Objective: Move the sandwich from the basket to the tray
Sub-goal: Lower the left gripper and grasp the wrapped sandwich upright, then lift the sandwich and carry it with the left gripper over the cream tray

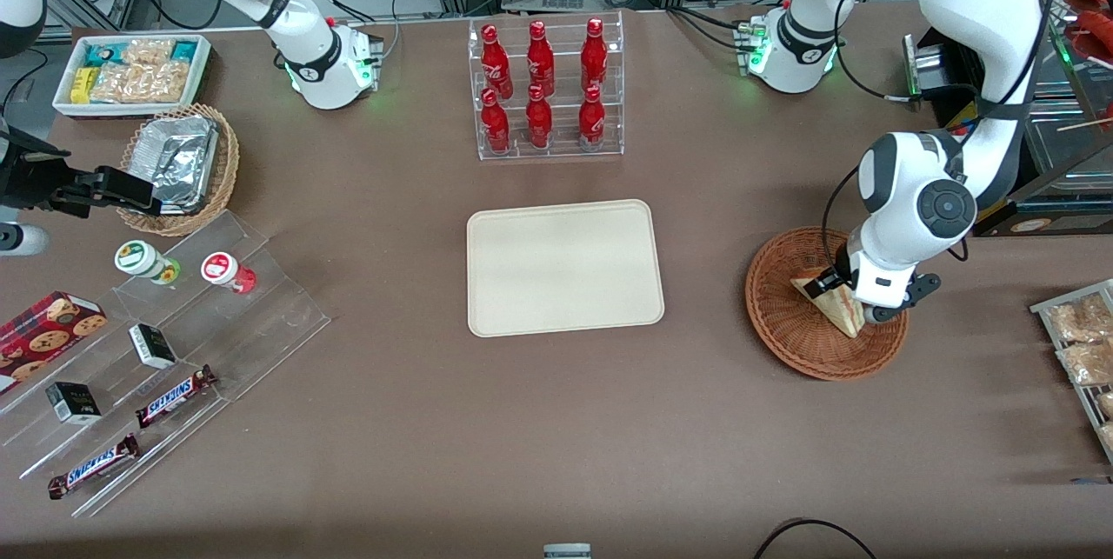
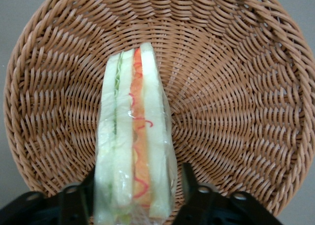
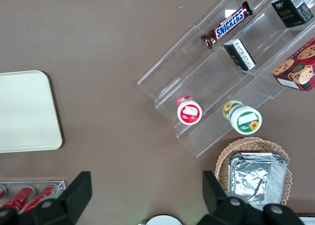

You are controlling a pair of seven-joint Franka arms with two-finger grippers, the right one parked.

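Front view: one gripper [image 1: 837,296] over one basket [image 1: 778,316], fingers [image 2: 194,190] flanking one sandwich [image 2: 134,151], contact indeterminable; one tray [image 1: 563,268] well apart from basket.

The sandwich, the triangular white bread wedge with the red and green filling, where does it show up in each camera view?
Front view: sandwich lies in the round reddish-brown wicker basket, under the left arm's end effector.
Left wrist view: sandwich stands on edge between the end effector's two black fingers, which flank it.
Right wrist view: not in it.
Shared landmark: the basket, seen in the front and left wrist views.
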